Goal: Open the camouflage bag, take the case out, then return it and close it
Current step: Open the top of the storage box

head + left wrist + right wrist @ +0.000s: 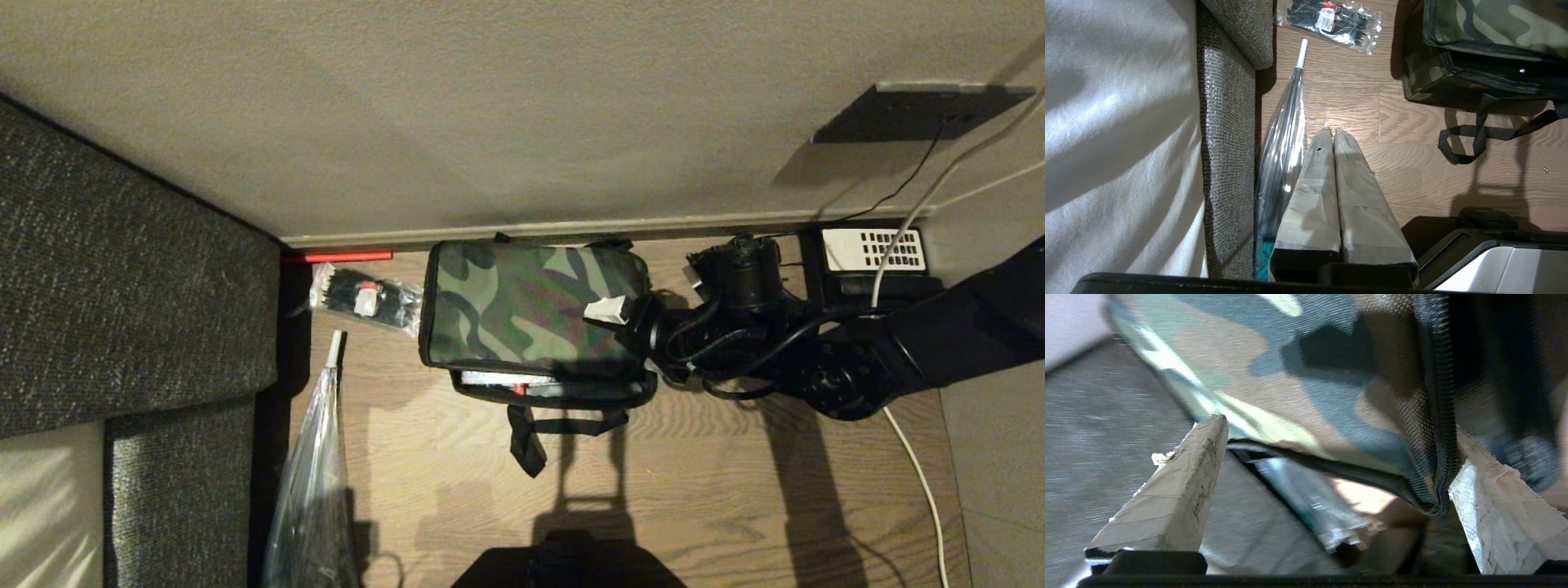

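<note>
- The camouflage bag (531, 306) lay on the wooden floor (735, 490) against the wall, its lid down but gaping along the front.
- My right gripper (620, 314) sat at the bag's right end, fingers spread wide around the lid's corner, gripping nothing.
- My left gripper (1331, 139) hung closed above the floor, well apart from the bag.

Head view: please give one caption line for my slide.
Right tool, open, at the right end of the camouflage bag on a wooden floor; lid slightly ajar.
</note>
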Controlling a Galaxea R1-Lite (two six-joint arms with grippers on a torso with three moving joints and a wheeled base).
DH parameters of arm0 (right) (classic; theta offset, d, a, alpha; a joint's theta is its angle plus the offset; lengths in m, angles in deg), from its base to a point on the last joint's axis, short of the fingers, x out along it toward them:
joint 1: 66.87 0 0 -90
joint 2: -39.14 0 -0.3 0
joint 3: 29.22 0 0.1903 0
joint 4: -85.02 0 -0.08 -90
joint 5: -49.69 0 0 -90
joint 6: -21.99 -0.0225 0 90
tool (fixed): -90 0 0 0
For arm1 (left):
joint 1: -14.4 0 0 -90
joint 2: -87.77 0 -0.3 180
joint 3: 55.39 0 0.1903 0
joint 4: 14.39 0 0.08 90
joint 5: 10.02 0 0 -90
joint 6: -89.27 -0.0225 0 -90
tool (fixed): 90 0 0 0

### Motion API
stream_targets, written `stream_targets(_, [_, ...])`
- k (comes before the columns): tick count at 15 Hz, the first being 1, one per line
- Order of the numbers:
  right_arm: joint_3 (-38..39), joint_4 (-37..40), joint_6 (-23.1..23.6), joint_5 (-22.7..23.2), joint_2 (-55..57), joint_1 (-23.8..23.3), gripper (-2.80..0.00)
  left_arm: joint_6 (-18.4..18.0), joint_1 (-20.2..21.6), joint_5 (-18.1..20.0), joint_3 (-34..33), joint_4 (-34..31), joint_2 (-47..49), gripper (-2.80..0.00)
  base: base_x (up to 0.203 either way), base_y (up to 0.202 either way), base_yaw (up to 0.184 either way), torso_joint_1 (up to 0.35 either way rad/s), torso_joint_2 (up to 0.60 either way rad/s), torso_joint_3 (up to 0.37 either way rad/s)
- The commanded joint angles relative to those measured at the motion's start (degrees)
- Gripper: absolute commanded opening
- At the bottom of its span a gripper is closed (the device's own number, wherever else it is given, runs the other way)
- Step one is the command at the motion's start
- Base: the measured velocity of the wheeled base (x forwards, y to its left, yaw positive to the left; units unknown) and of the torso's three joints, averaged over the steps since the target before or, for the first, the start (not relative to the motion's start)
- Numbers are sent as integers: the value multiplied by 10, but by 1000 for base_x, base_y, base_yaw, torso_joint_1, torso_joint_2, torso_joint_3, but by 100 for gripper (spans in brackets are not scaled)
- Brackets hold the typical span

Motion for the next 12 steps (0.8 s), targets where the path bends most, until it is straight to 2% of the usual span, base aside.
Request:
stream_targets(1, [-2,-1,-29,5,-20,3,0,0,0,0,-1,0,0,-280,0,0,0,0,0,0])
stream_targets(12, [-23,3,-46,6,-55,-4,0,0,0,0,-1,0,0,-280,0,0,0,0,0,0])
